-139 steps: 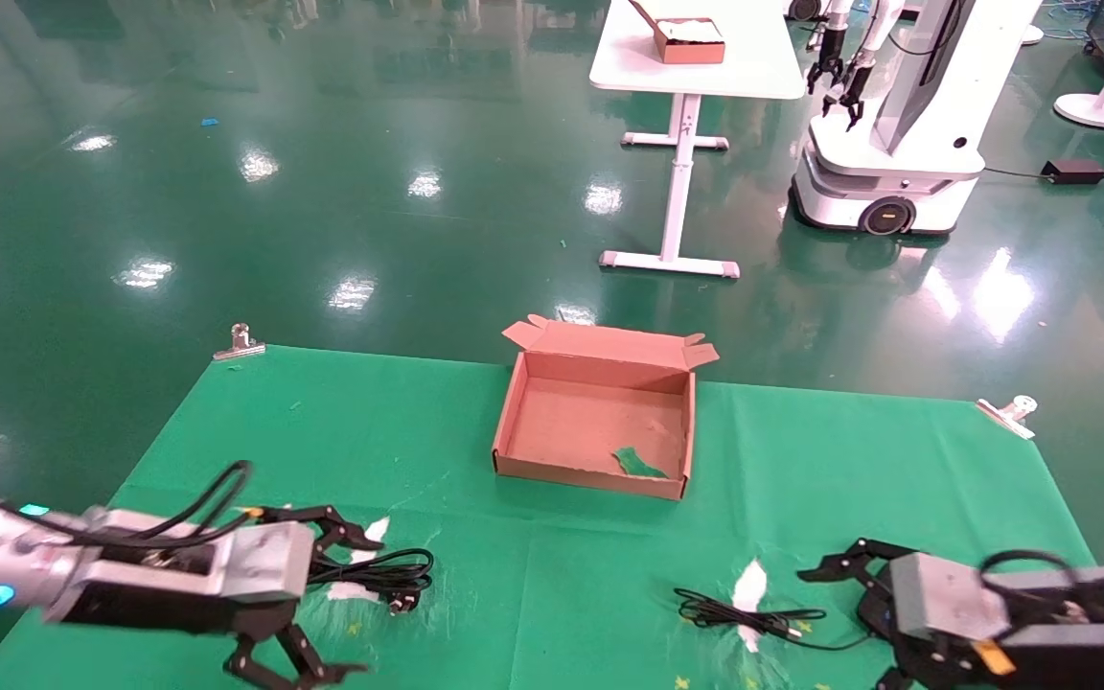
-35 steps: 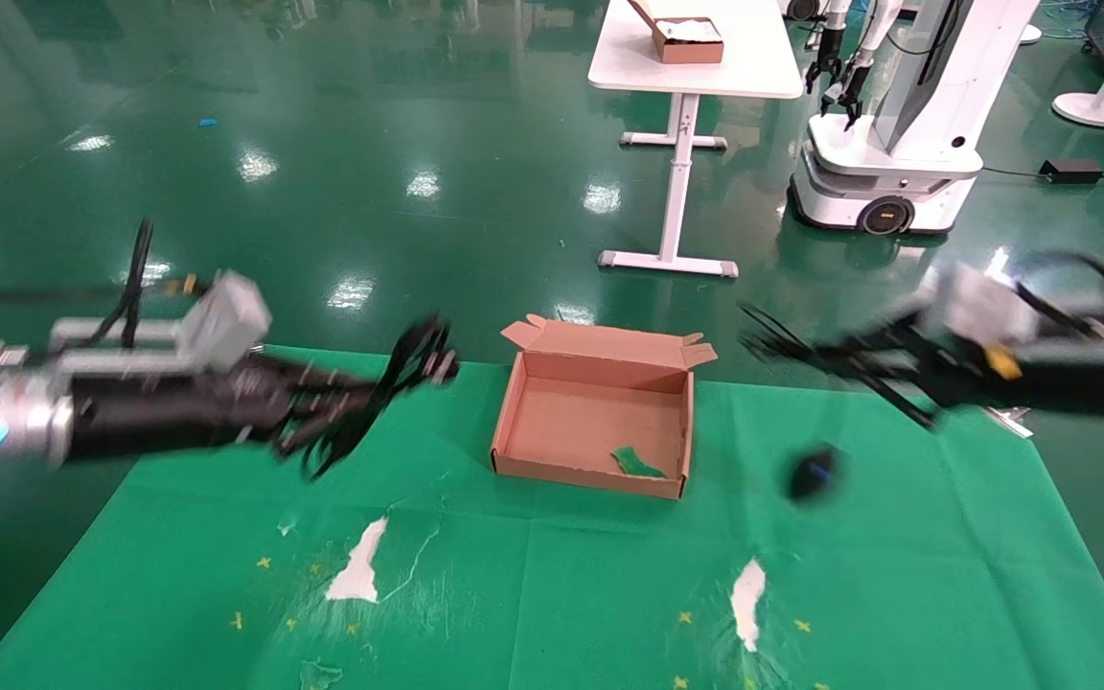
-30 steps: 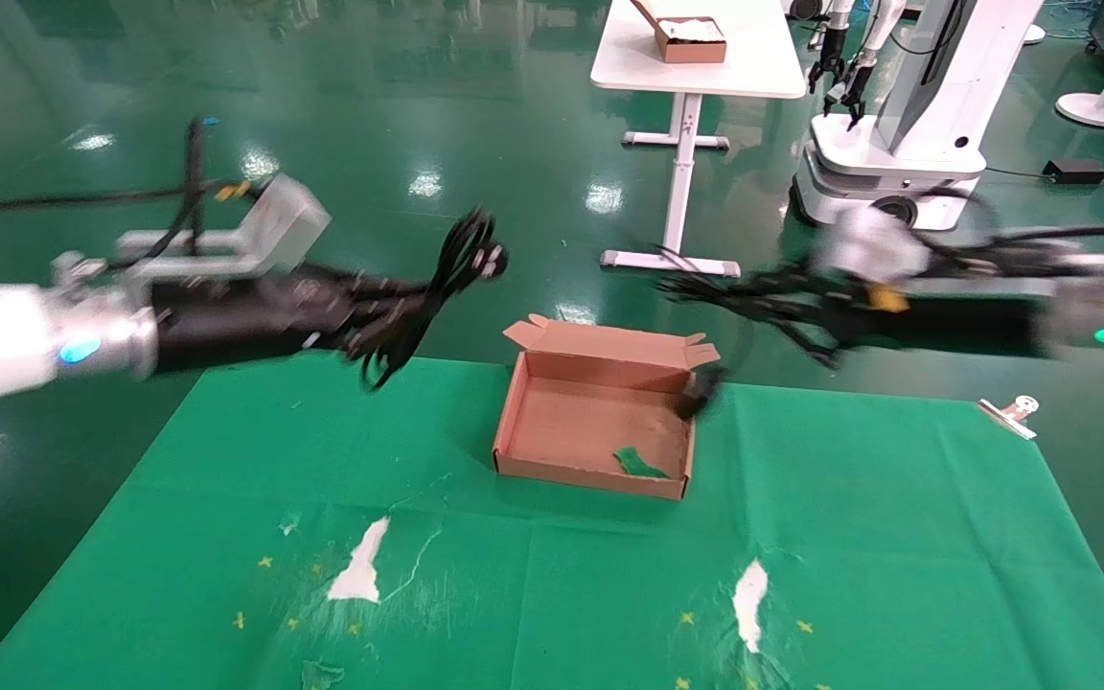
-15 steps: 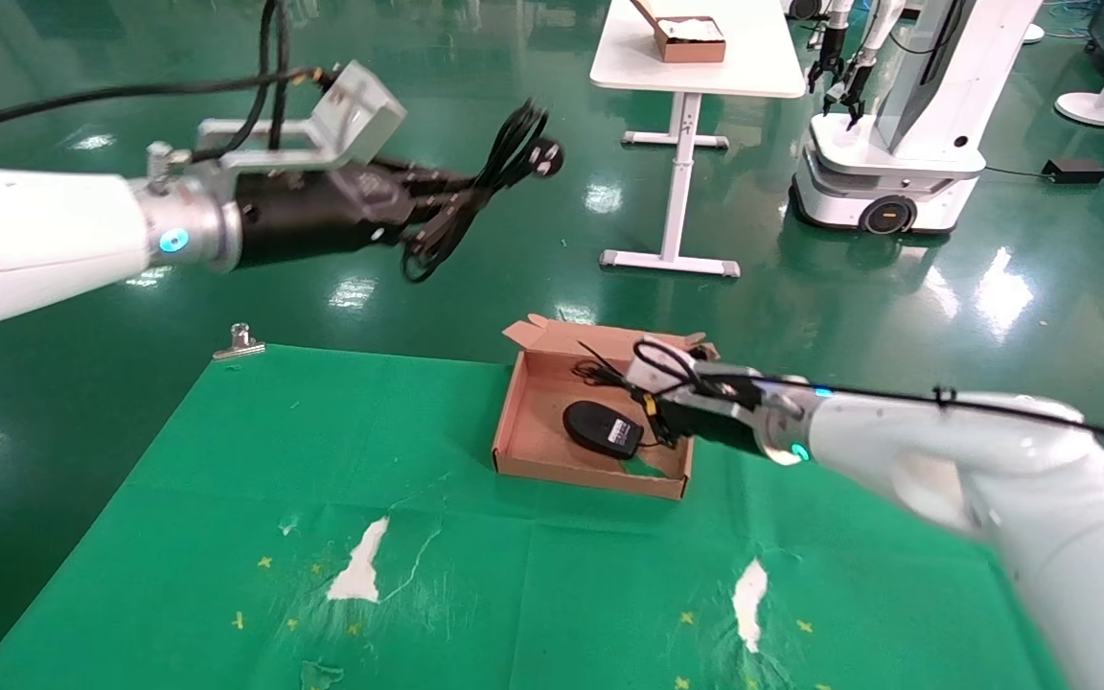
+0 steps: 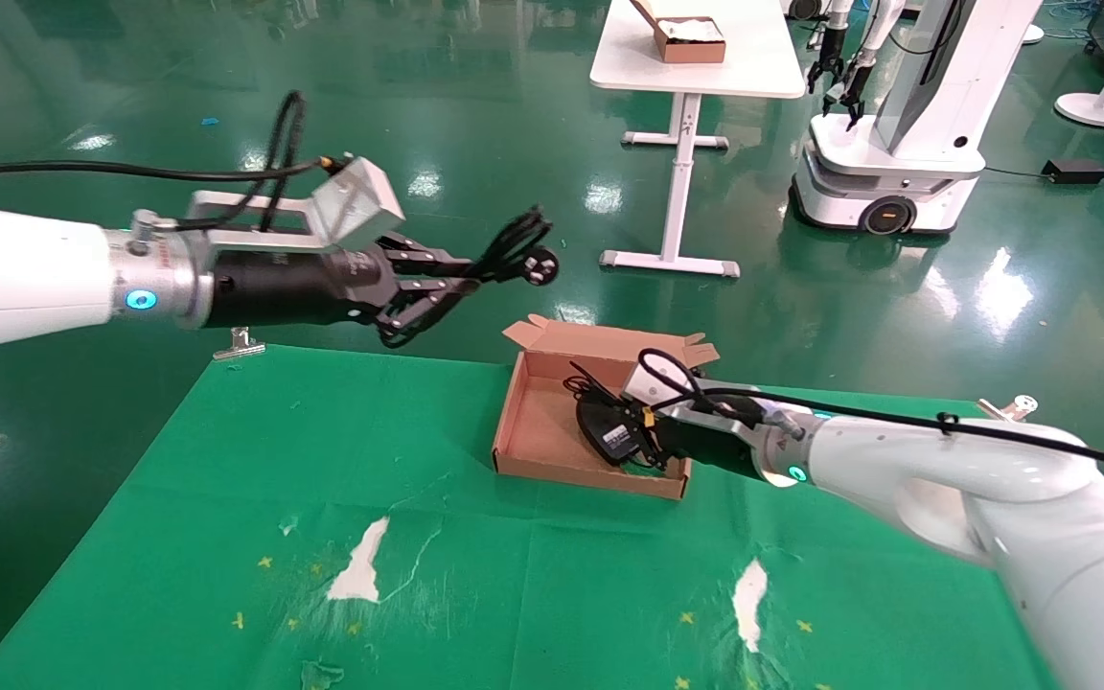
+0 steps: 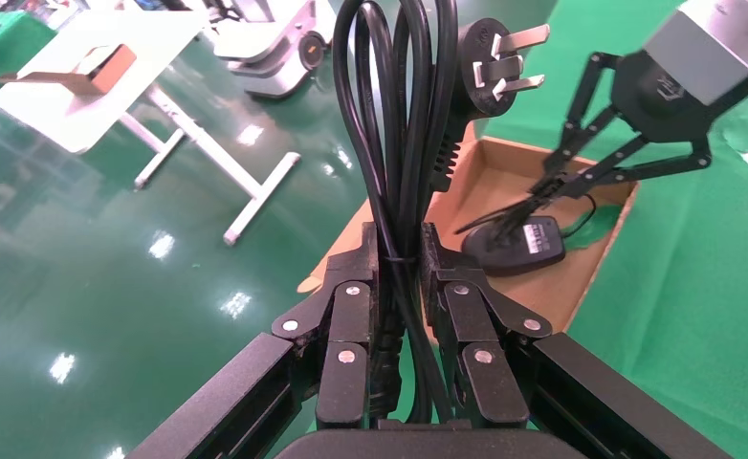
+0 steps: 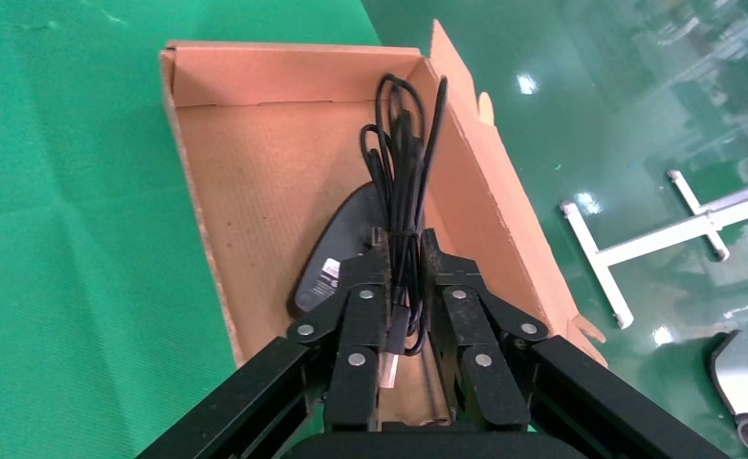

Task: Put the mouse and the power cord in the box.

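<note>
The power cord (image 5: 504,254) hangs in the air, left of and behind the box (image 5: 538,431), with my left gripper (image 5: 461,278) shut on its coil. In the left wrist view the cord (image 6: 399,115) rises between the fingers and its plug (image 6: 490,57) shows metal pins. My right gripper (image 5: 648,431) reaches into the box from the right and is shut on the mouse's thin bundled cable (image 7: 404,163). The black mouse (image 5: 609,433) sits inside the box near its right wall, label up. The right wrist view shows the mouse (image 7: 346,244) just below the fingers on the box floor (image 7: 255,191).
The box stands at the far middle of the green cloth (image 5: 226,498), which has white torn patches (image 5: 360,570) near the front. Metal clips (image 5: 239,342) hold the far corners. Beyond are a white table (image 5: 705,57) with a smaller brown box and another robot (image 5: 887,144).
My right gripper swung in from the right and brought the mouse down into the box. My left arm, raised with the power cord, has moved higher and closer to the box.
</note>
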Controlling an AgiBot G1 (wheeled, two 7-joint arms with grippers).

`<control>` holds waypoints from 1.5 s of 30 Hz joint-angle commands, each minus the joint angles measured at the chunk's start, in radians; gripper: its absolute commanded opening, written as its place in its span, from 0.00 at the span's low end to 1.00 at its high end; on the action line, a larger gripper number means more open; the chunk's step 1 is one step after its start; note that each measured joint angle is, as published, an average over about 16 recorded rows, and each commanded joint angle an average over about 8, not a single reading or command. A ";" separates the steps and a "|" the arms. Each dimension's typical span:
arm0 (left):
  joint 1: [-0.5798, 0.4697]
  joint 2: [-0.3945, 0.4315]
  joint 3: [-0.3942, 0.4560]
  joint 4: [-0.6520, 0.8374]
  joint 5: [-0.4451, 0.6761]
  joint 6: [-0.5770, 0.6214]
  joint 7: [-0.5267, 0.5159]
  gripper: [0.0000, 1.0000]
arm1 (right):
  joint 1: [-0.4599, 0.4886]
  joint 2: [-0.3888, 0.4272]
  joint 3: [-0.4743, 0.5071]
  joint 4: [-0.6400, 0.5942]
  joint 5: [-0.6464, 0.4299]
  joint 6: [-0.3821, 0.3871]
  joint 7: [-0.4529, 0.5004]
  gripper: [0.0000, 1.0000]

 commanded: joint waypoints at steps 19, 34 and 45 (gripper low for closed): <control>0.289 0.129 0.089 -0.263 -0.075 -0.244 -0.247 0.00 | 0.241 0.319 0.029 0.020 0.047 -0.261 -0.115 1.00; 0.257 0.129 0.396 -0.471 -0.036 -0.438 -0.697 0.25 | 0.298 0.368 0.020 -0.019 0.041 -0.429 -0.125 1.00; 0.239 0.130 0.482 -0.546 -0.033 -0.521 -0.741 1.00 | 0.307 0.373 0.020 -0.030 0.042 -0.467 -0.131 1.00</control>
